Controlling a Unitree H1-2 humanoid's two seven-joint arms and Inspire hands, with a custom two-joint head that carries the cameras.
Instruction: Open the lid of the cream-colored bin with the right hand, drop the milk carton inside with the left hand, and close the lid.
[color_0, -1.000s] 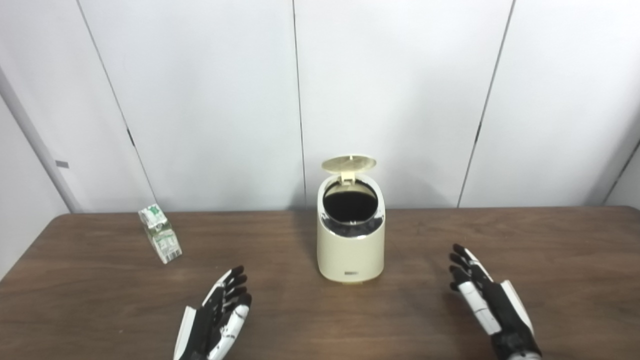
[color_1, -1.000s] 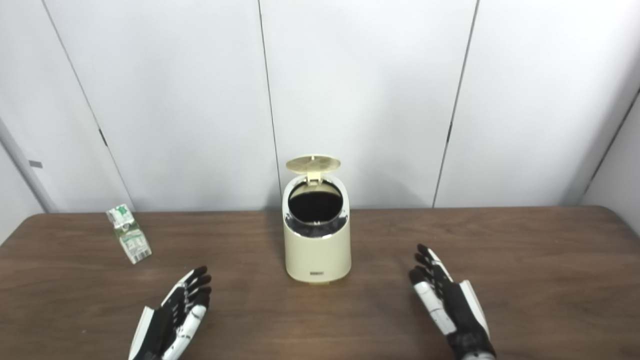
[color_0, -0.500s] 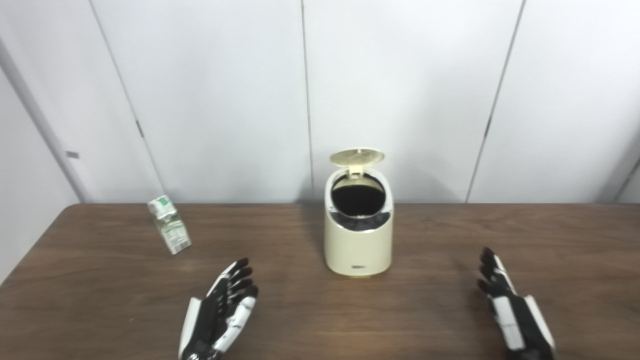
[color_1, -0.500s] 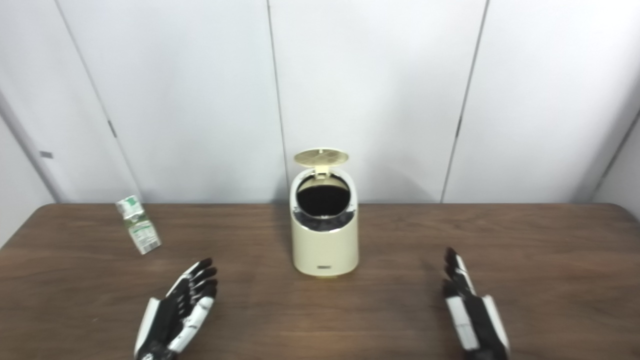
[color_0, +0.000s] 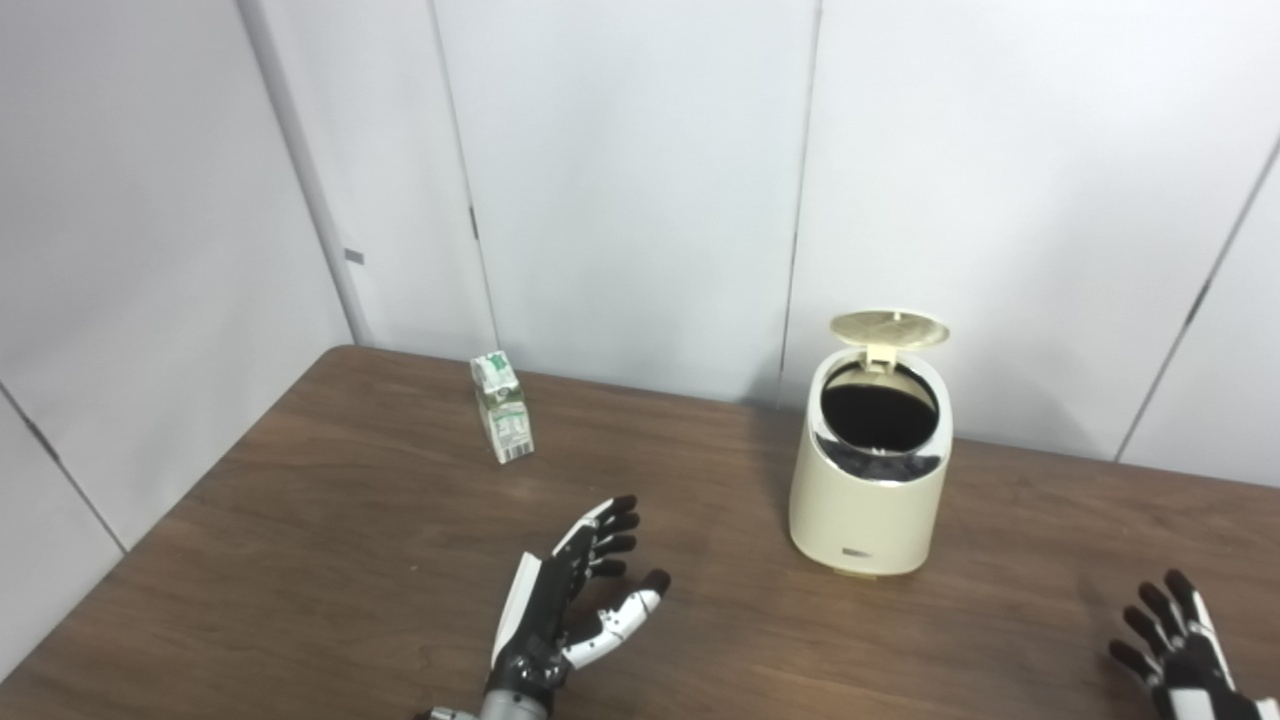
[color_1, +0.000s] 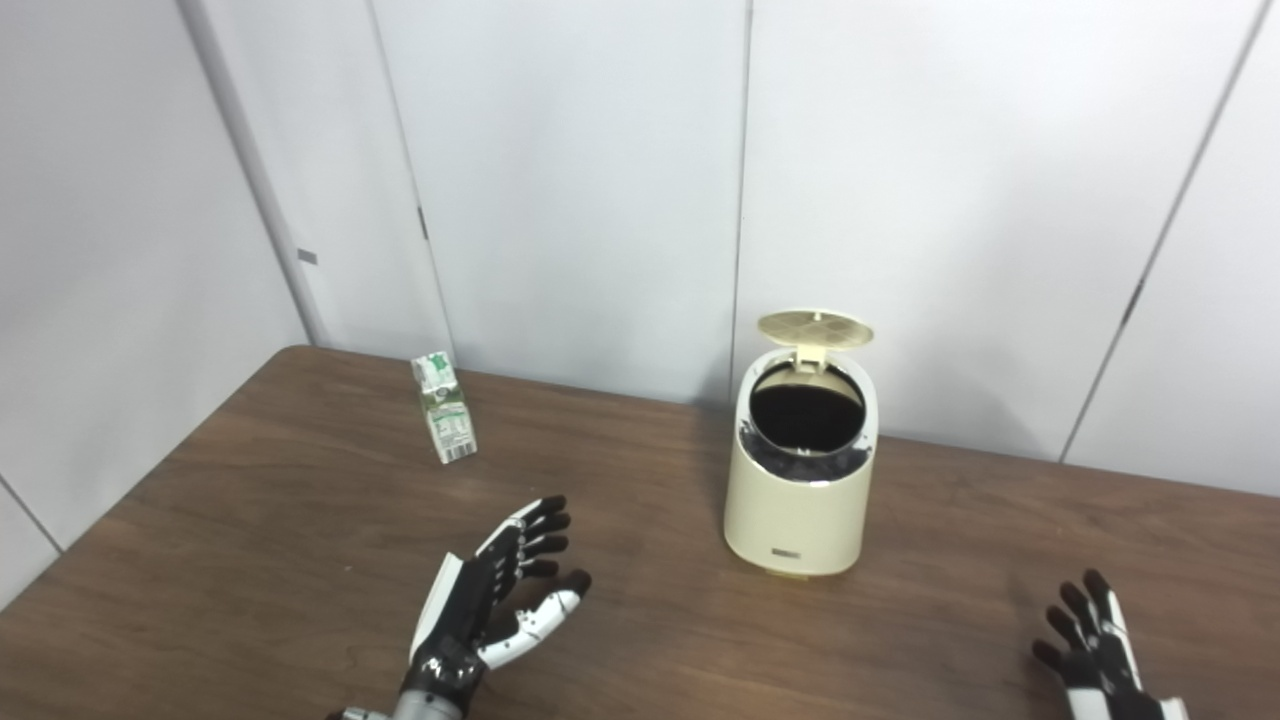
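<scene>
My left hand (color_0: 570, 610) hovers low over the brown desk (color_0: 300, 540), palm turned inward, fingers spread with the thumb set apart; it holds nothing. My right hand (color_1: 1100, 655) sits at the bottom right corner, partly cut off by the frame edge; the visible fingers are apart and empty, though I cannot fully confirm the palm from this angle.

The cream-colored bin (color_0: 868, 500) stands upright on the desk between my two hands, nearer the back wall. Its lid (color_0: 889, 329) is raised on the rear hinge, exposing a dark interior.

The milk carton (color_0: 503, 408) stands upright near the desk's back left, well apart from the bin and beyond my left hand, touched by neither hand. White wall panels (color_1: 560, 180) close the scene behind.
</scene>
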